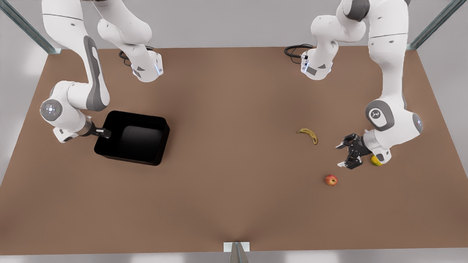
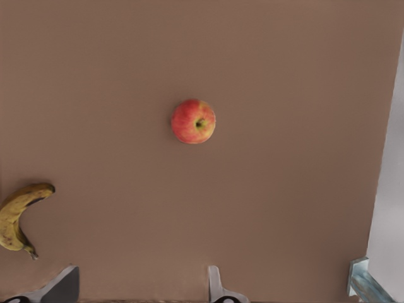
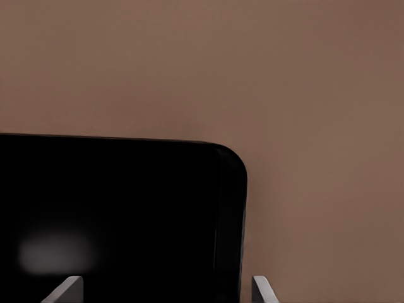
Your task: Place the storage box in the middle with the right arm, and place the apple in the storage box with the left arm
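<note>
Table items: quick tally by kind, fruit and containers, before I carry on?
Apple: 1
Banana: 1
Yellow-green fruit, partly hidden behind the left pincer: 1
Storage box, black, nothing seen inside: 1
Total: 4

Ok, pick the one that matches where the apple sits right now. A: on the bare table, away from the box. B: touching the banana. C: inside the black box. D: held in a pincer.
A: the apple lies on the bare table at the front view's right, apart from the banana, far from the box, with the open left pincer beside it, not on it.
</note>
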### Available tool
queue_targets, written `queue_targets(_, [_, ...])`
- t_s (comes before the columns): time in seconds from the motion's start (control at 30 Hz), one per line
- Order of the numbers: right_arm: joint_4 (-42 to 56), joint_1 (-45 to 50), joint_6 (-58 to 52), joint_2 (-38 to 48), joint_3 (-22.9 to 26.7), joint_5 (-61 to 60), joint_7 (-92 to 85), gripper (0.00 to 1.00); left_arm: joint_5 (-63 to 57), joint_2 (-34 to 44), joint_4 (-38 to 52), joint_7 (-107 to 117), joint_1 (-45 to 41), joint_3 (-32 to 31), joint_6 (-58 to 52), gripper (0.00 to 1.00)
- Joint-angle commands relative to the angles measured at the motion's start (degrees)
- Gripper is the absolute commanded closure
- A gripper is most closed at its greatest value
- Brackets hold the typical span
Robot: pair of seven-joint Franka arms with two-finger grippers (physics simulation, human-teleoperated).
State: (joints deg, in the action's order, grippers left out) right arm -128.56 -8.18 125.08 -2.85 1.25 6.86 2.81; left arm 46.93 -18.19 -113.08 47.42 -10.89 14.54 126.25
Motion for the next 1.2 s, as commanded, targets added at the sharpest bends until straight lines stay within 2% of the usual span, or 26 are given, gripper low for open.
queue_targets(0.0, [-0.6,0.4,0.7,-0.1,0.1,0.0,0.0,0.0,29.9,-1.0,0.2,-0.1,0.8,0.0,0.1,0.0])
queue_targets(0.07, [-2.4,-0.3,3.0,-1.5,0.2,0.0,0.0,0.0,43.8,-6.0,0.7,-4.1,3.5,-0.1,-0.5,0.0])
queue_targets(0.2, [-3.8,-0.3,5.8,-4.3,3.2,-0.1,-0.1,0.0,55.1,-9.3,-1.1,-4.5,4.8,-0.1,-2.4,0.0])
queue_targets(0.33, [-3.7,-0.3,6.9,-7.9,5.3,-0.1,-0.1,0.0,63.5,-14.4,-0.7,-9.7,8.0,-0.1,-5.5,0.0])
queue_targets(0.5, [-3.7,-0.3,8.5,-11.1,5.3,-0.1,-0.1,0.01,64.6,-17.7,0.1,-20.3,9.0,-3.3,-7.6,0.0])
queue_targets(0.53, [-3.7,-0.2,8.4,-11.1,5.3,-0.1,-0.1,0.1,63.9,-18.5,1.4,-20.9,9.0,-3.5,-7.4,0.0])
queue_targets(0.6, [-3.7,-0.2,8.1,-11.6,5.3,-0.1,-0.8,0.43,61.4,-19.9,3.1,-21.4,9.1,-3.5,-7.2,0.0])
queue_targets(0.63, [-3.7,-0.2,8.0,-12.0,5.2,-0.1,-0.8,0.49,61.1,-21.6,4.9,-21.2,9.5,-3.5,-7.2,0.0])
queue_targets(0.77, [-3.7,-0.1,7.3,-12.7,4.9,-0.1,-0.9,0.51,61.9,-22.3,3.0,-20.4,9.9,-4.6,-8.3,0.0])
queue_targets(0.8, [-3.5,-0.1,6.9,-12.7,4.7,-0.1,-1.0,0.53,61.8,-22.2,2.9,-21.1,9.9,-4.7,-9.0,0.0])
queue_targets(0.83, [-3.5,-0.1,6.9,-12.7,4.7,-0.1,-1.0,0.61,61.9,-22.2,2.7,-20.4,9.9,-5.1,-9.4,0.0])
queue_targets(0.87, [-3.5,0.0,6.9,-12.7,4.7,-0.1,-1.0,0.64,62.8,-22.5,2.6,-20.3,10.0,-5.1,-9.4,0.0])
queue_targets(1.07, [-3.5,-0.1,6.9,-13.1,4.7,0.0,-1.9,0.65,66.1,-24.0,4.5,-15.3,11.4,-4.9,-9.1,0.0])
queue_targets(1.17, [-3.4,0.0,6.1,-13.2,4.7,0.1,-1.9,0.7,65.5,-25.1,4.7,-16.0,11.4,-4.8,-8.5,0.0])
